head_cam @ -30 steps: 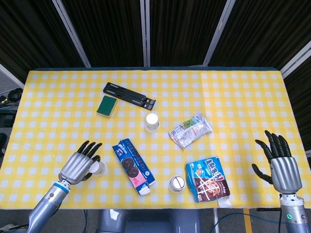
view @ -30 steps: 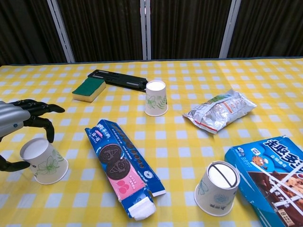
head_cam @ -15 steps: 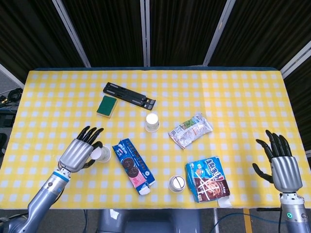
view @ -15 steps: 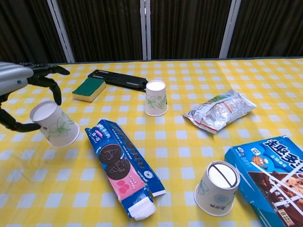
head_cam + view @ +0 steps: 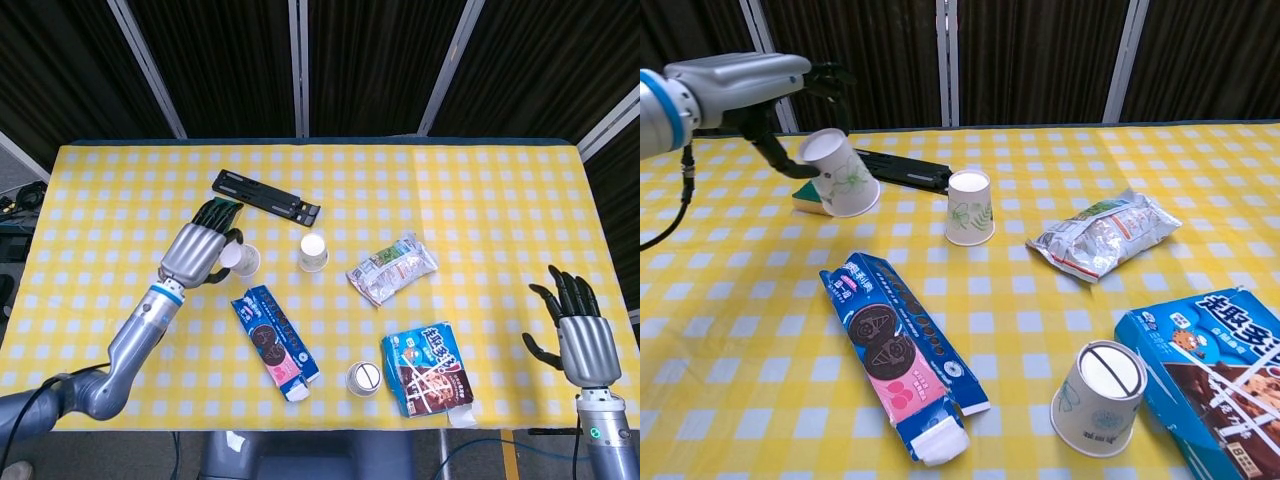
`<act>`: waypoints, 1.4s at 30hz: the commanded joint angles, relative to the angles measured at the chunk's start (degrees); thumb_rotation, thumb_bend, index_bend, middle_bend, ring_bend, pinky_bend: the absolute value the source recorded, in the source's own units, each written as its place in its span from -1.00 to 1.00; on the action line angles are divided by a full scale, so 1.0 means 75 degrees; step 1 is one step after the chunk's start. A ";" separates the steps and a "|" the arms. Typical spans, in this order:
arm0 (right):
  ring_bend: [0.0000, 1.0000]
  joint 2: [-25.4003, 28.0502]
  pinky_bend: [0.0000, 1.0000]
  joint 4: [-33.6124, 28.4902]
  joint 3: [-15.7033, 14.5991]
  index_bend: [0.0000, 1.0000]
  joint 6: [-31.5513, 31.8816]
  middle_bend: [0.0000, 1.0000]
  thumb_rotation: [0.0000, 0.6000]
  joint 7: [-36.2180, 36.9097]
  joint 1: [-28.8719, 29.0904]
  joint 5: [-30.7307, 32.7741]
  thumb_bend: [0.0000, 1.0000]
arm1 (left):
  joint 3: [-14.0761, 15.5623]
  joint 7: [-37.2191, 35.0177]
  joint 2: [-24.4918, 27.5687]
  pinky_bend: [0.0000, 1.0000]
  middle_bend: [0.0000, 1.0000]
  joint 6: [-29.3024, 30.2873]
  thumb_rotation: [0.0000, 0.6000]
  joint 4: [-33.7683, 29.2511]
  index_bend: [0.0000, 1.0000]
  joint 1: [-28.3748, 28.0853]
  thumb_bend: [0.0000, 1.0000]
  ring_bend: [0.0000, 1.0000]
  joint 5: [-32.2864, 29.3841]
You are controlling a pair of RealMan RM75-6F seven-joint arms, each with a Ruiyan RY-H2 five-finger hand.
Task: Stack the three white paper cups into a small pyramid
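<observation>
**Mei:** Cup [image 5: 839, 172] in the left robot hand [image 5: 197, 252] is hanging tilted above the bench [image 5: 480, 190], bottom up, a little to the left of the standing cup [image 5: 969, 207]. How should this step go, in your opinion?

**Tomas:** I think the hand should be turning the cup fully upside down first, so the rim is level. Then it should be lowering it just beside the standing cup, rims nearly touching, because a third cup must sit across both bases. A gap that is too wide could be letting the top cup fall through.

**Mei:** The fingers are wrapping around the cup wall. Is a strong grip a risk?

**Tomas:** Probably. Thin paper is bending easily, so a light hold seems better.

**Mei:** And the other cups?

**Tomas:** All are white with a small green leaf print. The standing cup is resting upside down near the middle. The third cup [image 5: 1097, 397] is far in front of the standing cup and to its right, resting beside the blue snack box [image 5: 1205, 355].

**Mei:** The right robot hand [image 5: 579, 334]?

**Tomas:** It is holding nothing, fingers spread, well to the right of the standing cup, near the bench edge.
</observation>
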 commanded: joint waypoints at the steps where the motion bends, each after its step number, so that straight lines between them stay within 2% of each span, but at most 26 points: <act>1: -1.00 -0.0034 -0.90 0.0074 0.0037 -0.52 -0.0049 -1.00 1.00 0.0001 0.0021 0.0079 -0.70 | -0.0294 0.0082 -0.0522 -1.00 -1.00 -0.0406 1.00 0.0723 -0.06 -0.0619 -0.41 -1.00 -0.0529; 12: -1.00 -0.0052 -0.90 0.0331 0.0225 -0.52 -0.0209 -1.00 1.00 0.0239 0.0048 0.0462 -0.70 | -0.0178 0.0460 -0.1864 -1.00 -1.00 -0.1173 1.00 0.2820 -0.05 -0.1879 -0.41 -1.00 -0.1500; 15: -1.00 -0.0051 -0.90 0.0375 0.0249 -0.52 -0.0242 -1.00 1.00 0.0288 0.0052 0.0518 -0.70 | -0.0131 0.0452 -0.2093 -1.00 -1.00 -0.1238 1.00 0.3149 -0.05 -0.2059 -0.41 -1.00 -0.1590; 25: -1.00 -0.0089 -0.90 0.0465 0.0262 -0.52 -0.0341 -1.00 1.00 0.0337 0.0089 0.0584 -0.70 | -0.0041 0.0090 -0.2473 -1.00 -1.00 -0.1294 1.00 0.3592 -0.08 -0.2380 -0.41 -1.00 -0.1445; 31: -1.00 -0.0104 -0.90 0.0454 0.0252 -0.52 -0.0334 -1.00 1.00 0.0299 0.0091 0.0576 -0.70 | 0.0089 0.0002 -0.2504 -1.00 -1.00 -0.1333 1.00 0.3616 -0.17 -0.2456 -0.42 -1.00 -0.1454; 34: -1.00 -0.0112 -0.90 0.0455 0.0251 -0.52 -0.0349 -1.00 1.00 0.0279 0.0096 0.0586 -0.70 | 0.0195 0.0012 -0.2467 -1.00 -1.00 -0.1361 1.00 0.3572 -0.37 -0.2471 -0.43 -1.00 -0.1471; 39: -1.00 -0.0111 -0.90 0.0429 0.0239 -0.52 -0.0342 -1.00 1.00 0.0249 0.0096 0.0572 -0.71 | 0.0314 -0.0004 -0.2383 -1.00 -1.00 -0.1272 1.00 0.3424 -0.88 -0.2431 -0.47 -1.00 -0.1457; 42: -1.00 -0.0116 -0.90 0.0415 0.0218 -0.52 -0.0322 -1.00 1.00 0.0236 0.0091 0.0536 -0.70 | 0.0361 -0.0041 -0.2300 -1.00 -1.00 -0.1125 1.00 0.3269 -1.00 -0.2358 -0.47 -1.00 -0.1425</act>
